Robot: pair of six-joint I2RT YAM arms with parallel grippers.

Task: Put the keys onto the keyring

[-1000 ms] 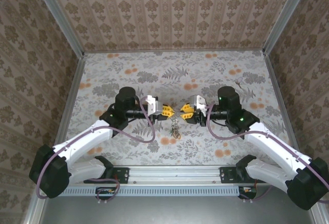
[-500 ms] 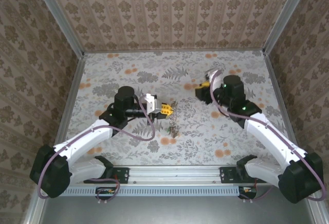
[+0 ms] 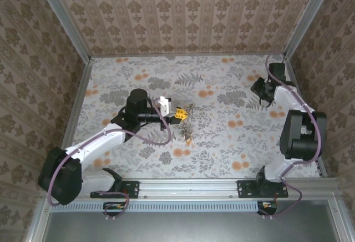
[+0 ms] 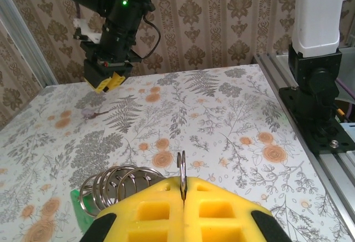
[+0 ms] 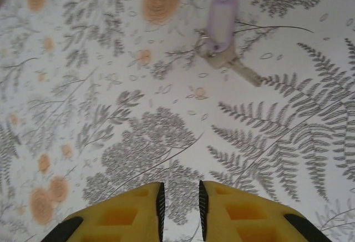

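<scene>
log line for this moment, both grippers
left gripper shut on keyring | right gripper slightly open, empty | purple-tagged key ahead of it, lying on table

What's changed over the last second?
The right gripper left the middle and swung to the far right corner, now hovering slightly open near a purple-tagged key. The left gripper stays clamped on the keyring.

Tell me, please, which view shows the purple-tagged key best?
The right wrist view: the purple-tagged key lies close ahead of the right claw, tag and blade both clear. In the left wrist view the key is a small, distant purple speck near that claw. In the top view it is too small to tell.
</scene>
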